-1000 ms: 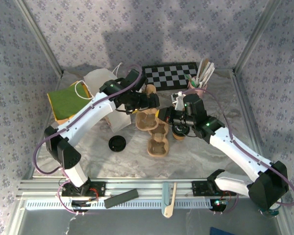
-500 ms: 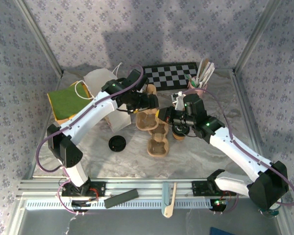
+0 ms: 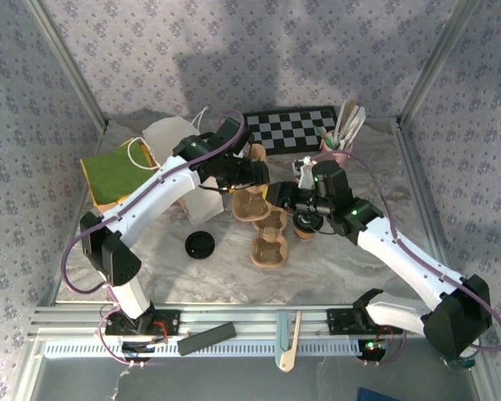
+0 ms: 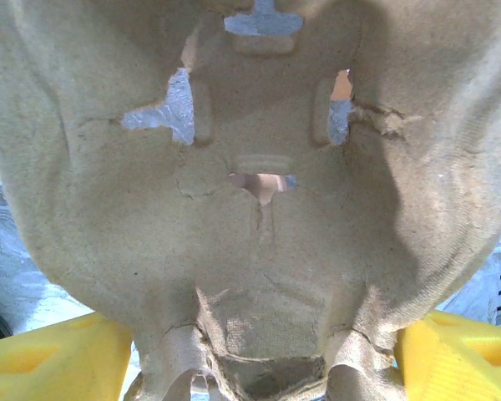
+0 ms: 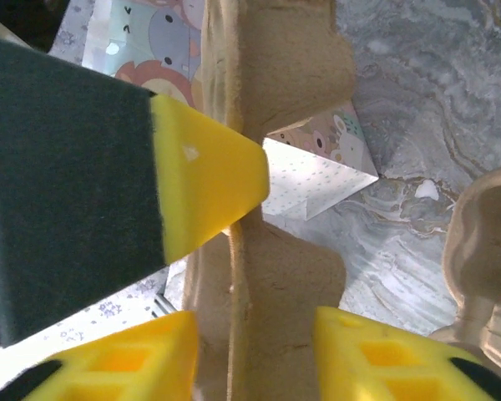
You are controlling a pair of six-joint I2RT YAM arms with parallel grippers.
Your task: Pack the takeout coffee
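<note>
Right gripper (image 5: 255, 334) parted astride pulp tray (image 3: 265, 227) wall; left gripper (image 4: 263, 334) spread round tray, grip unclear. Tray positioning judged underway; coffee cup (image 3: 306, 227) beneath right wrist to be grasped next.

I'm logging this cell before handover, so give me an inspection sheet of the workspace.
Surface: grey marbled table, nothing spilled seen.
Job's things: white bag; coffee cup stands right of the pulp tray, partly under the right arm; black lid lies apart, left of the tray.
Clutter: green pad, checkerboard, pink cup of stirrers.
Grippers: left pincer and right pincer both straddle the tray's rim; grip unclear.
Cables: purple cable loops off each arm, hanging free.
Surroundings: patterned cloth walls, metal frame.
</note>
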